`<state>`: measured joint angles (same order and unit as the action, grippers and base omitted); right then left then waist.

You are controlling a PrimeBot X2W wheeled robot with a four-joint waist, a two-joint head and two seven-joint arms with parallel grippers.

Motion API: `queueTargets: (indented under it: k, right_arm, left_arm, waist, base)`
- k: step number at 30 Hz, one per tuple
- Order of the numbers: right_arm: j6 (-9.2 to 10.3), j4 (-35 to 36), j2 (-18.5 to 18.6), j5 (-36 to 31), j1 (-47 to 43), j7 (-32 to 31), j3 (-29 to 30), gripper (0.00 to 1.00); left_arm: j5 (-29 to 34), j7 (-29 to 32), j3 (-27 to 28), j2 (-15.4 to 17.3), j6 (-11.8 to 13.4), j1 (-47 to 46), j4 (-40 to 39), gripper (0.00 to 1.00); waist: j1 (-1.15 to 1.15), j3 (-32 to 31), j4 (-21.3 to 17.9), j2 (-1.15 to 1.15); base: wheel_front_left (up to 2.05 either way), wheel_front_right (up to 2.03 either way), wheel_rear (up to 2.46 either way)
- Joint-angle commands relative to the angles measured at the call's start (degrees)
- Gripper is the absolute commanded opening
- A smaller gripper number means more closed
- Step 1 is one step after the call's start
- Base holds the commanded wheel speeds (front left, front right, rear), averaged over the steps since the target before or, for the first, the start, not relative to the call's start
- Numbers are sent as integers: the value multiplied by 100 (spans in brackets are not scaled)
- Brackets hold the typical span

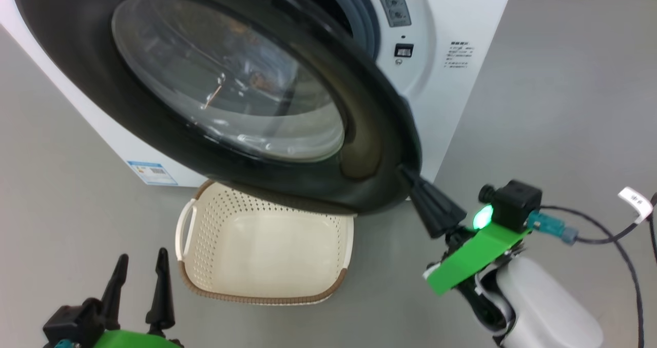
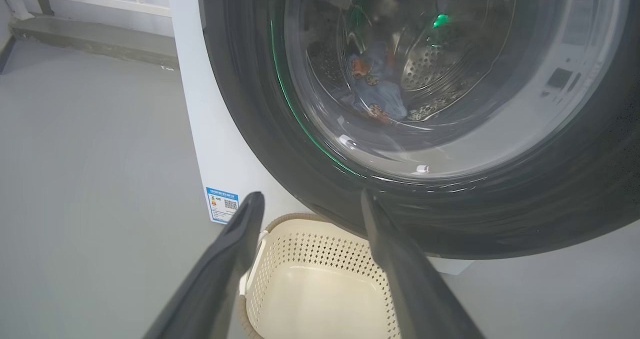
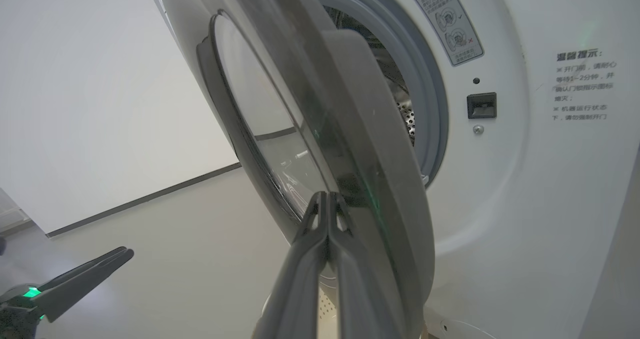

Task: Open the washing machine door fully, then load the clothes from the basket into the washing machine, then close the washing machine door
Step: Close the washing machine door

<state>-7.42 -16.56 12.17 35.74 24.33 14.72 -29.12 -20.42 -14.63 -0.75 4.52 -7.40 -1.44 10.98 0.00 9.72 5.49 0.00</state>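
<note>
Identify each arm by its fittings. The right gripper (image 1: 405,174) has two long, tapering matt-black fingers on a bright green bracket (image 1: 475,255). On it you will find a black camera module (image 1: 516,201), a lit green indicator (image 1: 482,216), a teal connector (image 1: 552,227), a black cable (image 1: 623,250) carrying a white tag (image 1: 636,200), and a pale forearm shell (image 1: 549,307). The left gripper (image 1: 143,255) has identical black fingers and a matching green plate (image 1: 133,339).

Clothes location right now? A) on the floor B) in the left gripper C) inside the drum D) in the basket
C: the left wrist view shows the clothes through the glass of the washing machine door, lying in the drum; the basket sits empty.
</note>
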Motion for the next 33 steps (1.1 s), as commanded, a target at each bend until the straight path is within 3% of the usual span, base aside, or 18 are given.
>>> queueTargets:
  k: [1, 33]
  right_arm:
    - [-7, 68, -58, -57, 216, 28, 65, 0]
    - [-7, -809, -98, -201, 1875, 28, 1461, 0]
  left_arm:
    - [-25, -37, 158, 54, -9, -227, -165, 100]
    - [29, -37, -519, 13, -9, -1001, -399, 100]
  waist:
    - [0, 99, 38, 0]
    - [0, 1013, 587, 0]
  base:
    - [0, 0, 0]
    - [0, 0, 0]
